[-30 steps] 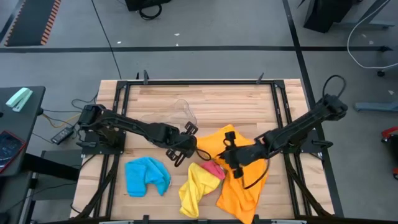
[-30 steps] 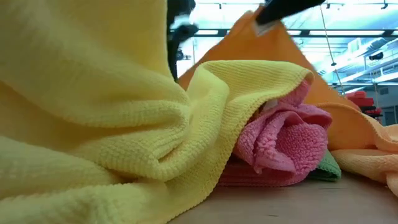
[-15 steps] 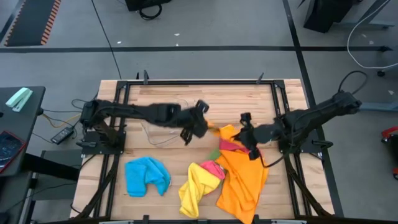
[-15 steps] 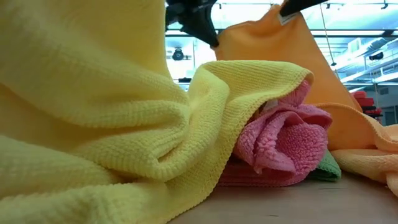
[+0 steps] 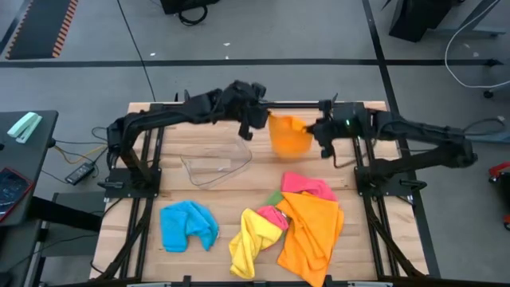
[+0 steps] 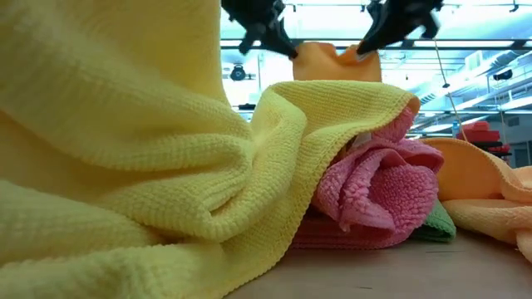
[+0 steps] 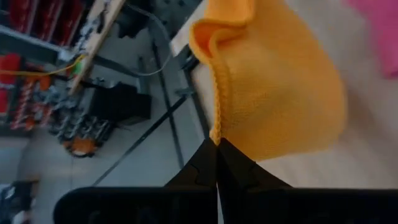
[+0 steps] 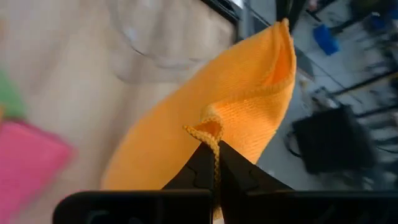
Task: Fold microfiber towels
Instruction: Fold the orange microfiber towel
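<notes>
An orange towel (image 5: 288, 135) hangs between my two grippers over the far part of the table. My left gripper (image 5: 256, 121) is shut on its left upper corner and my right gripper (image 5: 319, 129) is shut on its right upper corner. In the low view the orange towel (image 6: 337, 60) shows behind the pile, its lower end hidden. On the near part of the table lie a blue towel (image 5: 189, 226), a yellow towel (image 5: 251, 239), a pink towel (image 5: 307, 185), a bit of green towel (image 5: 275, 198) and a second orange towel (image 5: 312, 231). My left gripper pinches the orange towel's stitched edge at a corner (image 7: 216, 134) between its two shut fingers. The cloth hangs away from the fingers in a loose fold. One layer or several, I cannot tell. My right gripper pinches the towel's other upper corner (image 8: 207, 132) between its two shut fingers, on the stitched edge. The corner is bunched at the fingertips and the cloth spreads out beyond them, slack between the two grippers.
A clear plastic tub (image 5: 215, 163) stands on the table left of the hanging towel. The yellow towel (image 6: 166, 166) fills most of the low view, with the pink towel (image 6: 378, 191) beside it. Black frame rails (image 5: 151, 135) run along the table's sides.
Both grippers have risen and gone toward the table's far edge, carrying the orange towel by its two corners. It has come off the pile and now hangs between them. The pink towel that lay under it now shows.
</notes>
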`<action>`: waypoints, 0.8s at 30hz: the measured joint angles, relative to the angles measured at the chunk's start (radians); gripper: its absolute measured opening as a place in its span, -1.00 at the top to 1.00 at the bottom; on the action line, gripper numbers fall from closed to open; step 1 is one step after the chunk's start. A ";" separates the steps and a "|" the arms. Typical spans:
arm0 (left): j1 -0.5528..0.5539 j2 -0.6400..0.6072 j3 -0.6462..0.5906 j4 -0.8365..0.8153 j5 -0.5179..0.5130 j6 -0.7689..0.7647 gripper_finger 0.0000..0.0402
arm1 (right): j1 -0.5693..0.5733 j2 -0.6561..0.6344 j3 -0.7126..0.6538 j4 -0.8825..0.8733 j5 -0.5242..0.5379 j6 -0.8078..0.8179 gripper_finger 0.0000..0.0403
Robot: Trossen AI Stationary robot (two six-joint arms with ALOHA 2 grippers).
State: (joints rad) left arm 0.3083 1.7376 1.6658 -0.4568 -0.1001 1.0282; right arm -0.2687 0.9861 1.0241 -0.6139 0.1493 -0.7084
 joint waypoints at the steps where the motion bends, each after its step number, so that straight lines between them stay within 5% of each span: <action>1: 0.019 0.009 -0.002 0.015 0.000 0.022 0.98 | -0.046 0.008 0.000 0.025 -0.017 -0.039 0.95; 11: 0.142 0.037 0.054 0.122 0.025 0.121 0.98 | -0.366 0.107 0.000 0.258 -0.185 -0.283 0.95; 24: 0.011 0.104 0.076 -0.294 0.116 -0.156 0.98 | -0.209 0.214 0.000 -0.082 -0.413 -0.074 0.95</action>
State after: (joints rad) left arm 0.3195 1.8420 1.7420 -0.7511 0.0161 0.8721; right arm -0.4776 1.2006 1.0237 -0.6958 -0.2640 -0.7823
